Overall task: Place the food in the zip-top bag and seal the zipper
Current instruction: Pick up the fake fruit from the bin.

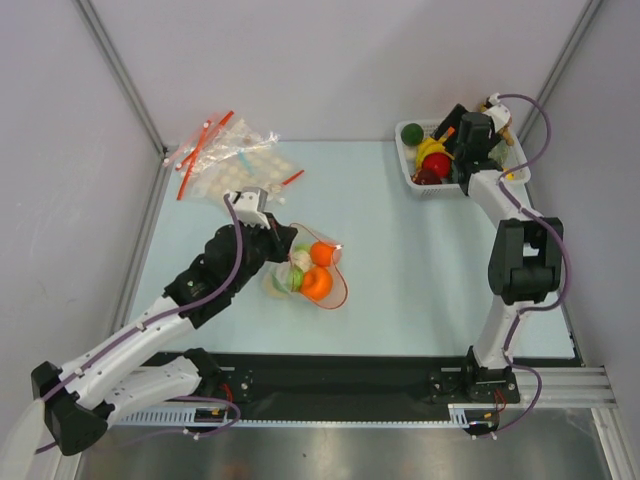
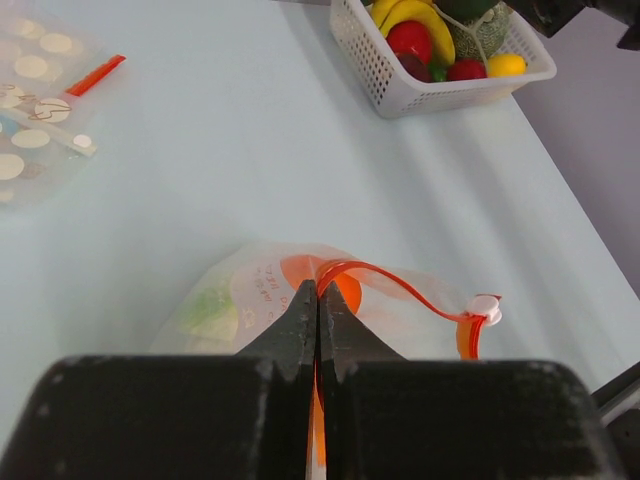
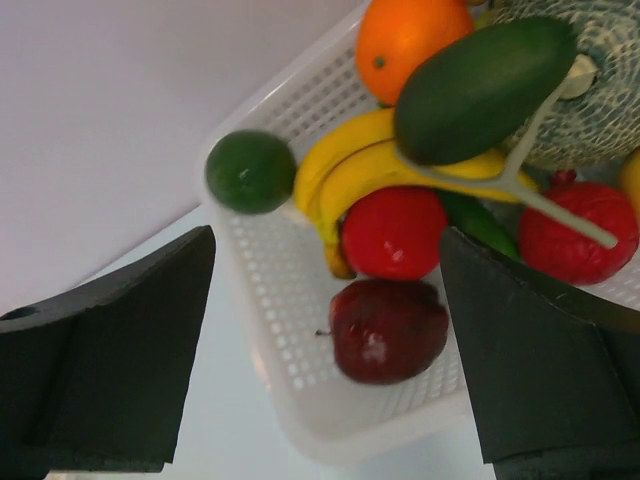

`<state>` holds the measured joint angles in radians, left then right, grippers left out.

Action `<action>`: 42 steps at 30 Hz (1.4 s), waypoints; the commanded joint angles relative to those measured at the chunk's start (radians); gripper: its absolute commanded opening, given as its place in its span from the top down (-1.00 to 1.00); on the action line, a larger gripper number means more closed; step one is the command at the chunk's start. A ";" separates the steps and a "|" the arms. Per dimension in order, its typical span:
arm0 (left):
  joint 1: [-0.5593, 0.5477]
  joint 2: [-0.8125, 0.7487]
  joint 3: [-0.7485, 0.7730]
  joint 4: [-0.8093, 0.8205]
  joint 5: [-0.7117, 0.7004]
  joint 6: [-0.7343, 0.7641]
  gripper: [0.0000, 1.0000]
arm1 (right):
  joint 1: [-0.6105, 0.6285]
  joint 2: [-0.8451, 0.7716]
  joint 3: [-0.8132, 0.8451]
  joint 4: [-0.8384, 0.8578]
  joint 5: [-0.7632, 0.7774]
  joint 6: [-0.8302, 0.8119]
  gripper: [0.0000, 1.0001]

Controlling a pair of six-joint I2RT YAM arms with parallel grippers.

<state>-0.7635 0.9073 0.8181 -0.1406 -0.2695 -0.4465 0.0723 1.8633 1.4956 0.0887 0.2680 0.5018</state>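
The zip-top bag (image 1: 335, 292) lies mid-table holding two oranges (image 1: 317, 284), a green piece (image 1: 293, 279) and a pale piece. My left gripper (image 1: 275, 233) (image 2: 317, 292) is shut on the bag's red-orange zipper (image 2: 400, 283), lifting that edge. The white slider (image 2: 484, 307) sits at the strip's right end. My right gripper (image 1: 470, 140) (image 3: 327, 235) hangs open over a white basket (image 3: 290, 340) of more food. Between and below its fingers lie a dark red apple (image 3: 388, 328) and a red round fruit (image 3: 393, 232). It touches neither.
The basket (image 1: 415, 180) also holds a banana (image 3: 340, 170), a green lime (image 3: 250, 170), an orange (image 3: 410, 35), a long green piece (image 3: 485, 85) and a melon. Crinkled disc-dotted bags (image 1: 235, 160) lie at the back left. Walls and frame posts close in the table.
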 commanded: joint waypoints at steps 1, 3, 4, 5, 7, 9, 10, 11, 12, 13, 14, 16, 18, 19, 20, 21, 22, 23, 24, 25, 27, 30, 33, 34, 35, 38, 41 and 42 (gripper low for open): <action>0.004 -0.042 -0.002 0.059 0.009 -0.024 0.99 | -0.045 0.092 0.121 0.017 0.083 0.018 -0.95; 0.004 -0.047 -0.002 0.065 0.027 -0.040 0.99 | -0.065 0.137 0.190 0.010 0.086 0.052 -0.96; 0.003 -0.047 -0.004 0.068 0.053 -0.050 0.99 | -0.090 0.176 0.212 0.002 0.080 0.060 -0.96; 0.003 -0.050 -0.004 0.070 0.065 -0.055 1.00 | -0.103 0.197 0.253 -0.003 0.074 0.072 -0.96; 0.003 -0.056 -0.005 0.076 0.079 -0.054 0.99 | -0.111 0.250 0.285 -0.009 0.083 0.073 -0.97; 0.004 -0.070 -0.010 0.072 0.059 -0.054 0.99 | -0.115 0.287 0.331 -0.012 0.117 0.073 -0.97; 0.003 -0.074 -0.011 0.070 0.044 -0.051 0.99 | -0.117 0.315 0.342 0.000 0.122 0.070 -0.98; 0.003 -0.079 -0.017 0.072 0.035 -0.049 0.99 | -0.117 0.330 0.354 0.008 0.128 0.069 -0.98; 0.003 -0.085 -0.019 0.073 0.030 -0.049 0.99 | -0.118 0.342 0.360 0.014 0.138 0.075 -0.98; 0.003 -0.087 -0.020 0.072 0.029 -0.047 0.99 | -0.120 0.355 0.368 0.019 0.145 0.075 -0.98; 0.003 -0.087 -0.019 0.072 0.027 -0.046 0.99 | -0.120 0.382 0.376 0.019 0.155 0.075 -0.99; 0.003 -0.082 -0.016 0.068 0.029 -0.046 0.99 | -0.121 0.408 0.405 0.013 0.165 0.075 -0.98; 0.003 -0.079 -0.014 0.070 0.029 -0.046 0.99 | -0.121 0.438 0.417 0.020 0.168 0.072 -0.98; 0.003 -0.076 -0.014 0.068 0.029 -0.046 0.99 | -0.121 0.444 0.423 0.031 0.166 0.073 -0.98; 0.004 -0.074 -0.013 0.068 0.030 -0.046 0.99 | -0.121 0.448 0.423 0.039 0.165 0.073 -0.94; 0.003 -0.071 -0.013 0.070 0.030 -0.044 0.99 | -0.121 0.453 0.420 0.046 0.165 0.070 -0.88; 0.003 -0.068 -0.013 0.070 0.029 -0.043 0.99 | -0.121 0.450 0.410 0.066 0.160 0.067 -0.76; 0.003 -0.067 -0.011 0.070 0.029 -0.043 1.00 | -0.121 0.447 0.402 0.075 0.160 0.052 -0.69; 0.003 -0.064 -0.011 0.068 0.030 -0.043 0.99 | -0.123 0.438 0.393 0.085 0.158 0.044 -0.58; 0.003 -0.062 -0.010 0.065 0.032 -0.043 0.99 | -0.121 0.429 0.382 0.100 0.160 0.037 -0.37; 0.003 -0.062 -0.008 0.067 0.033 -0.043 0.99 | -0.121 0.404 0.339 0.114 0.171 0.015 -0.23; 0.003 -0.068 -0.010 0.067 0.038 -0.044 0.99 | -0.121 0.349 0.282 0.138 0.195 -0.009 -0.04; 0.003 -0.076 -0.011 0.068 0.042 -0.046 0.99 | -0.121 0.287 0.230 0.149 0.201 -0.031 0.09; 0.003 -0.077 -0.011 0.068 0.044 -0.046 0.99 | -0.121 0.254 0.216 0.152 0.194 -0.034 0.10; 0.003 -0.076 -0.011 0.068 0.046 -0.047 0.99 | -0.118 0.235 0.186 0.163 0.188 -0.035 0.11; 0.003 -0.077 -0.011 0.068 0.044 -0.047 0.99 | -0.115 0.165 0.150 0.167 0.165 -0.046 0.13; 0.003 -0.077 -0.011 0.067 0.042 -0.047 0.99 | -0.108 0.104 0.134 0.141 0.140 -0.060 0.08; 0.003 -0.077 -0.011 0.068 0.042 -0.047 0.99 | -0.106 0.091 0.130 0.129 0.132 -0.063 0.06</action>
<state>-0.7635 0.8509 0.7937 -0.1421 -0.2314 -0.4732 -0.0422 2.0830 1.6203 0.1768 0.4015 0.4709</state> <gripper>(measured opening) 0.008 0.672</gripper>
